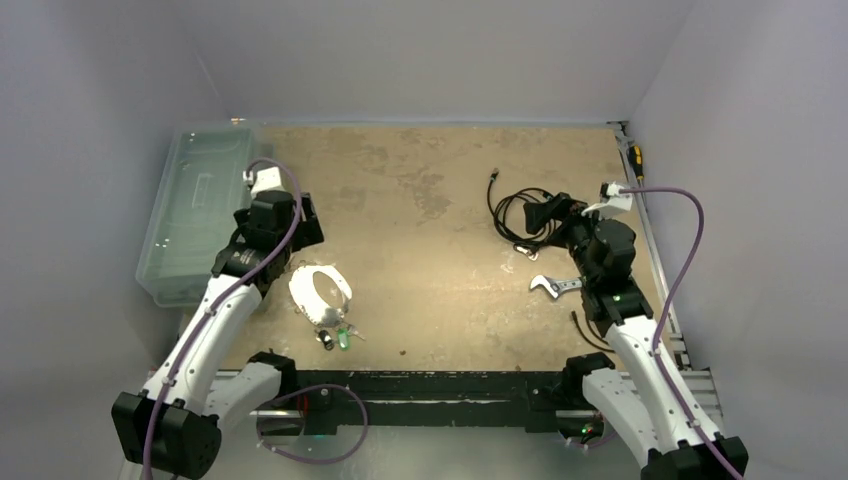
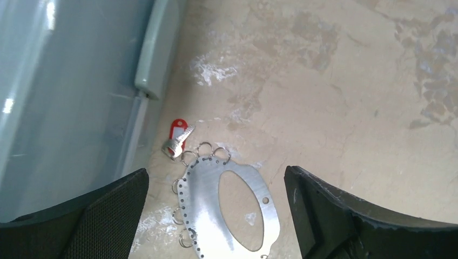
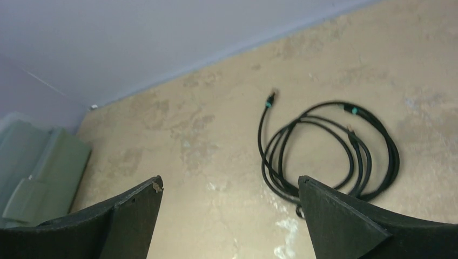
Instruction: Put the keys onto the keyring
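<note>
The keyring [image 1: 320, 293] is a flat pale silver oval loop lying on the table left of centre. In the left wrist view, the keyring [image 2: 202, 199] has small split rings along its edge. A red-headed key [image 2: 178, 135] lies at its far end, next to the bin. A green-headed key [image 1: 344, 337] and a black-headed key [image 1: 327, 341] lie at its near end. My left gripper [image 1: 297, 238] is open and empty, hovering above the loop's far end, fingers [image 2: 108, 210] spread wide. My right gripper [image 1: 545, 215] is open and empty over the cable, far from the keys.
A clear plastic bin [image 1: 195, 210] stands at the left edge, close to my left gripper; it also shows in the left wrist view [image 2: 65, 97]. A black coiled cable [image 3: 329, 145] and a silver wrench [image 1: 555, 286] lie at the right. A screwdriver [image 1: 635, 155] lies along the right rail.
</note>
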Motion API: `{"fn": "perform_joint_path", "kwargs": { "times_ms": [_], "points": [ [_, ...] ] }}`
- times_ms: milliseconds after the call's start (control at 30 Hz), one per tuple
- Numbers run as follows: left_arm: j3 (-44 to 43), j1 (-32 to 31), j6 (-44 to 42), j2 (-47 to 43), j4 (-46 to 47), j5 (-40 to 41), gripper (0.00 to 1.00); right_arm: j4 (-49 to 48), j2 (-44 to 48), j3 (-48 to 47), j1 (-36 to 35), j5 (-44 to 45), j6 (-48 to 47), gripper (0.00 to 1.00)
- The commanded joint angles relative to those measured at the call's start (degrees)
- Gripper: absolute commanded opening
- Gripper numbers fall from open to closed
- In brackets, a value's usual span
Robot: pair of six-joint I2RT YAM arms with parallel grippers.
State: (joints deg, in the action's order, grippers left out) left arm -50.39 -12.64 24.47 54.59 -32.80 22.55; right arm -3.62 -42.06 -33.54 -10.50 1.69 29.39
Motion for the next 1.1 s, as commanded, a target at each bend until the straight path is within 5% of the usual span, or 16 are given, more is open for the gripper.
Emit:
{"fn": "perform_joint_path", "kwargs": {
  "times_ms": [0, 333, 533, 900, 1067],
  "points": [
    [-0.74, -2.81, -2.09, -0.24, 1.97, -2.38, 0.99, 11.17, -1.20, -4.36, -0.11, -0.98, 0.94, 0.99],
    [-0.35, -5.82, -5.40, 7.47, 6.97, -22.07, 0.99, 21.69, -7.45, -2.23, -0.13, -2.51, 5.48, 0.99],
    [-1.65, -9.76, -6.14, 12.16, 6.23, -22.28, 0.96, 22.43, -15.17, -1.58, -0.15, -1.89, 8.18, 0.94],
    [-2.39, -11.97, -6.29, 12.12, 5.32, -19.38, 0.90, 16.85, -28.85, -4.46, -0.40, -3.61, 5.03, 0.67],
    [-3.39, -11.97, -5.77, 11.67, 3.92, -15.14, 0.85, 18.79, -32.85, -10.57, -8.82, -0.14, 4.46, 0.67]
  ]
}}
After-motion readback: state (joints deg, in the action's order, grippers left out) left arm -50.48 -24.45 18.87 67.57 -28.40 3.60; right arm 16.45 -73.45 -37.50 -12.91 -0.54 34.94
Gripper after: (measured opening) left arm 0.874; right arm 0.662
